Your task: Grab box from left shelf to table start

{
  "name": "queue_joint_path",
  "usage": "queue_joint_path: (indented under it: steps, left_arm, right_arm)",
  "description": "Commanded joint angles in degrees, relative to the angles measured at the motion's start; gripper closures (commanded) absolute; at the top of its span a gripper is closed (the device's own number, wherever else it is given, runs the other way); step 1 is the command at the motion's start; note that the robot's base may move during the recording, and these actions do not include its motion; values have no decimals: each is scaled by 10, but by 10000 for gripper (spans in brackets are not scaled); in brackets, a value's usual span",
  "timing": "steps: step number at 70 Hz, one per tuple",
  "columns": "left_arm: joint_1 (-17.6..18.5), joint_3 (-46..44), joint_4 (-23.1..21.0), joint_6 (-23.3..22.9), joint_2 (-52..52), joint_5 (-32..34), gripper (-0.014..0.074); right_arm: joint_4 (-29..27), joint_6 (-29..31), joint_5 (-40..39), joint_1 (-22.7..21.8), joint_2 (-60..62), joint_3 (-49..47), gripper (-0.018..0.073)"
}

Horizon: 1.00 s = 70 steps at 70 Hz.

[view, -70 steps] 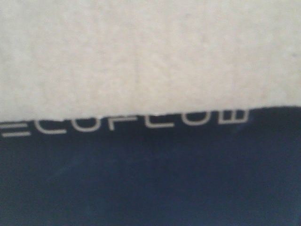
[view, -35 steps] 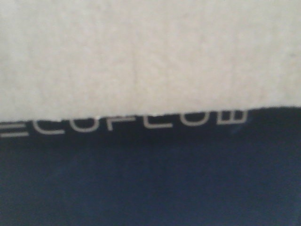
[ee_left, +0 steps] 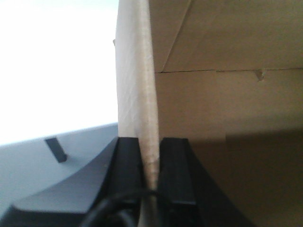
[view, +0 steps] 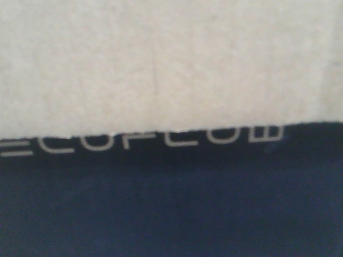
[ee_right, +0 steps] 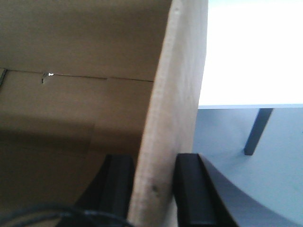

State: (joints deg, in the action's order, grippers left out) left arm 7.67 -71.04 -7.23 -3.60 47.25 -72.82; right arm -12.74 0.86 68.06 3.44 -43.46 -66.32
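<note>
Holding box (view: 171, 64) by 2 thin walls, in left end effector (ee_left: 150, 175) and right end effector (ee_right: 154, 189). Carry level, arms in step, no twisting of cardboard.

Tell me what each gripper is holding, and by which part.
Both hold the box. The left gripper pinches one side wall's edge, the right gripper another's, each with a finger inside and a finger outside.

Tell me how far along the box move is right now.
Done: the left gripper and right gripper each clamp a cardboard wall of the box. In hand: the box sits close to the robot, filling the front view. Left: setting it on the white table visible just beyond it. No shelf is in view, and what the box rests on is hidden.
</note>
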Motion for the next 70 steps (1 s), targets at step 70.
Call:
queue_joint_path:
  steps: [70]
  left_arm:
    - [6,-17,-21,6,-2,26,700]
  right_arm:
    - [-24,5,-54,-1,4,-20,501]
